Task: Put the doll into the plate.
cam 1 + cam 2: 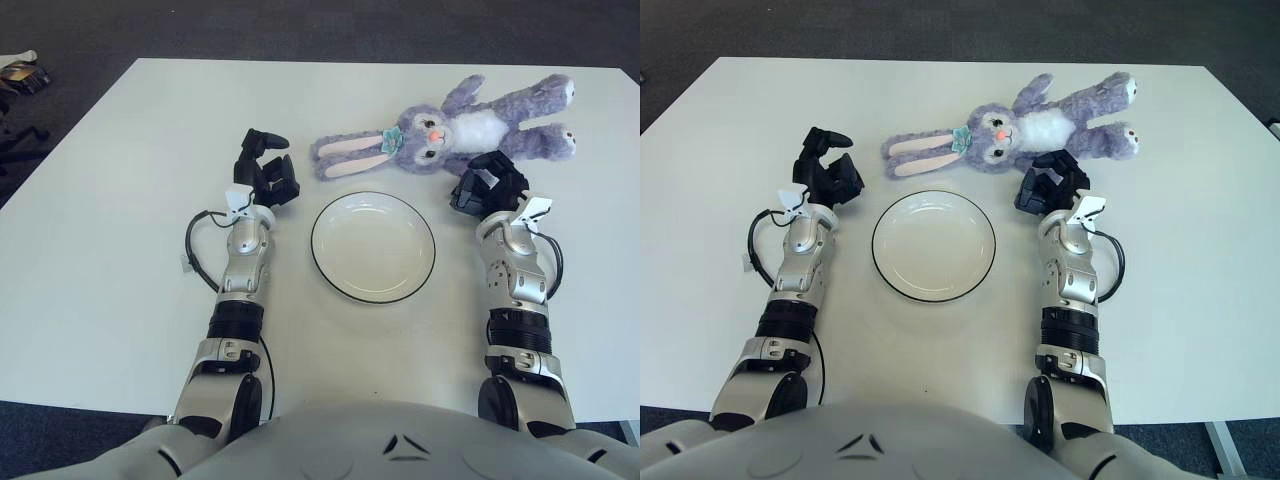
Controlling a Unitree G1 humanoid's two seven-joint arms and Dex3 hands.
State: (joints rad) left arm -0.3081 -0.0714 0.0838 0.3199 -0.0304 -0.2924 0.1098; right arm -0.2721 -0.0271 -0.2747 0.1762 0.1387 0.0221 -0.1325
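Observation:
A purple plush rabbit doll [455, 125] with a white belly lies on its back across the far side of the white table, long ears pointing left, legs to the right. A white plate [373, 246] with a dark rim stands empty in front of it. My right hand [484, 184] hovers just right of the plate and directly in front of the doll's body, fingers curled, holding nothing. Left of the plate is my left hand [263, 172], fingers relaxed and empty, a short way from the doll's ears.
The white table [120, 200] reaches to both sides, with dark carpet beyond its far edge. A black cable [195, 250] loops beside my left forearm. Some small dark objects [22, 75] lie on the floor at the far left.

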